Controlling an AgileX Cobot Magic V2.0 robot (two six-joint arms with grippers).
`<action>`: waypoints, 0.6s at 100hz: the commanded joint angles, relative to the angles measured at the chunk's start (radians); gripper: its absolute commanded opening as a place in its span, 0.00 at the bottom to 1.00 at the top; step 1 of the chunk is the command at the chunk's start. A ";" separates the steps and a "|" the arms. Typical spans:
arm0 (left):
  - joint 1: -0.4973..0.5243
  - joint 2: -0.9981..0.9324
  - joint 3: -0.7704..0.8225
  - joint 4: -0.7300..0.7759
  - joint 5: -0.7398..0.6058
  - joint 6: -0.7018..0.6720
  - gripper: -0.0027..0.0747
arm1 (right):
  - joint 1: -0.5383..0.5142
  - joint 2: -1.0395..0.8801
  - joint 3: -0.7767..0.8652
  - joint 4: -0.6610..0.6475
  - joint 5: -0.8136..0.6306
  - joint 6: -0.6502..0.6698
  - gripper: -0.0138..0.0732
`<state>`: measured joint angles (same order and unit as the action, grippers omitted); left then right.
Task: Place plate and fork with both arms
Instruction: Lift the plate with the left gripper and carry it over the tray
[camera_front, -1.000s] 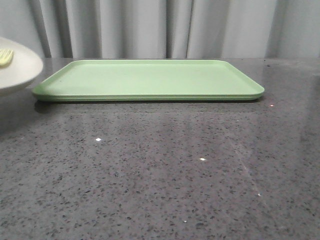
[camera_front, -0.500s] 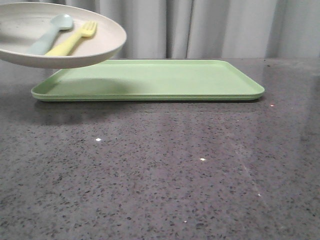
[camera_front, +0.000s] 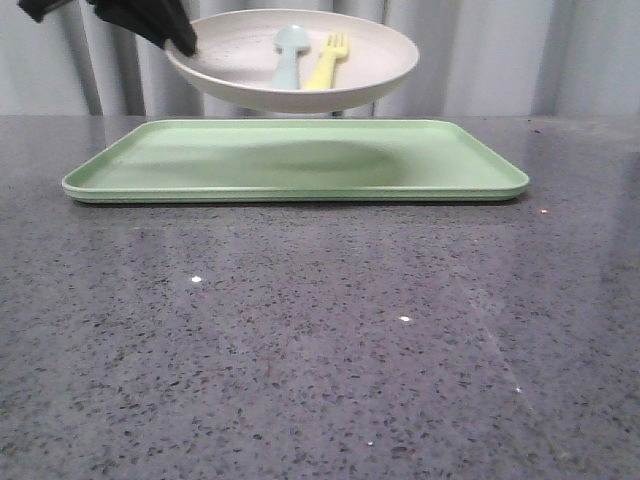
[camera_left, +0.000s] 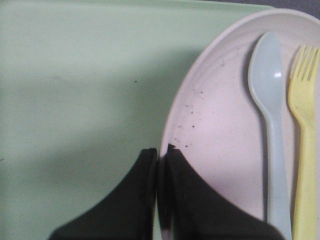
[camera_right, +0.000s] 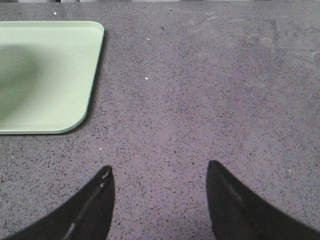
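My left gripper is shut on the left rim of the cream-white plate and holds it in the air above the light-green tray. In the plate lie a pale-yellow fork and a light-blue spoon, side by side. In the left wrist view the gripper pinches the plate's rim, with the spoon and fork beside it and the tray below. My right gripper is open and empty over bare table, beside the tray's corner. It does not show in the front view.
The grey speckled table spreads in front of the tray. Grey curtains hang behind the table. The plate's shadow lies on the tray's middle.
The plate with the fork and spoon has moved right, from the tray's left end to over its middle. My left gripper has come into the front view.
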<state>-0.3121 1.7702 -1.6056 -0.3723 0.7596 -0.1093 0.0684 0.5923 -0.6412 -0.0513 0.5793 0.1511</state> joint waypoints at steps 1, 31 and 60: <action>-0.031 -0.003 -0.078 -0.035 -0.077 -0.035 0.01 | -0.002 0.010 -0.035 -0.004 -0.071 -0.004 0.65; -0.044 0.086 -0.141 -0.035 -0.069 -0.080 0.01 | -0.002 0.010 -0.035 -0.004 -0.070 -0.004 0.65; -0.042 0.122 -0.141 -0.022 -0.099 -0.080 0.01 | -0.002 0.010 -0.035 -0.004 -0.070 -0.004 0.65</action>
<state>-0.3480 1.9447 -1.7091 -0.3658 0.7337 -0.1754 0.0684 0.5923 -0.6412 -0.0513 0.5793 0.1511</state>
